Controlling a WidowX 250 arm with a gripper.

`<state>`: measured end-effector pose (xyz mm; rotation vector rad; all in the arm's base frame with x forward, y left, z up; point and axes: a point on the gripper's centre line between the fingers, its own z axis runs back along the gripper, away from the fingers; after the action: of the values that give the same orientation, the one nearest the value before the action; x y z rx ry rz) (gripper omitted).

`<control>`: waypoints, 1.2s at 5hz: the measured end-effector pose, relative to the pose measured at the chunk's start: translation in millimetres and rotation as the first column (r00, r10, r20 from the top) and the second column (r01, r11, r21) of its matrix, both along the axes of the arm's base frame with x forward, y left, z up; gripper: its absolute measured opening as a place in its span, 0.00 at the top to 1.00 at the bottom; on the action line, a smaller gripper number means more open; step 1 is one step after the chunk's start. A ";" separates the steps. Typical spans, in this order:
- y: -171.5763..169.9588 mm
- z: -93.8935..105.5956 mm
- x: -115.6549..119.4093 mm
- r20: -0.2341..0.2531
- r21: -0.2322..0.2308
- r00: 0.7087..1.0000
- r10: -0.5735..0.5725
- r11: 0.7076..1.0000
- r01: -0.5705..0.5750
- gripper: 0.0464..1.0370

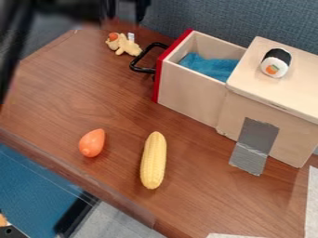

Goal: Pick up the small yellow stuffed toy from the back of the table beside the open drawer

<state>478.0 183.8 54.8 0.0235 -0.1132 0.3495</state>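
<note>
The small plush toy looks light and soft, best pinched mid-body; the nearby claw is spread wide.

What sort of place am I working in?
Probably a robot test bench, perhaps in a lab: a black arm over a table, a box taped down with grey tape, and toy corn and sushi.

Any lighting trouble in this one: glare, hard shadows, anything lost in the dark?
Camera view: soft light, no hard shadows; no strong glare on the tabletop; the box's flat top is brighter than its side below; the black arm at upper left is dark, with little surface detail.
</note>
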 end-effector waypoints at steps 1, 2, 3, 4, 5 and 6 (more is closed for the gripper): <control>6.3 -16.7 -4.8 -0.047 0.027 0.999 0.018 1.000 -0.016 0.04; 11.5 -30.4 -10.0 -0.093 0.055 0.995 0.031 0.998 -0.026 0.04; 12.0 -47.2 -17.8 -0.125 0.059 0.991 0.042 0.998 -0.035 0.04; 12.6 -48.9 -20.1 -0.131 0.072 0.990 0.056 0.996 -0.047 0.11; 10.0 -50.0 -22.9 -0.121 0.071 0.989 0.081 0.995 -0.073 0.38; 6.1 -46.7 -27.7 -0.108 0.047 0.990 0.089 0.995 -0.085 0.57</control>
<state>450.3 189.9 8.1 0.0895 -0.0101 0.4321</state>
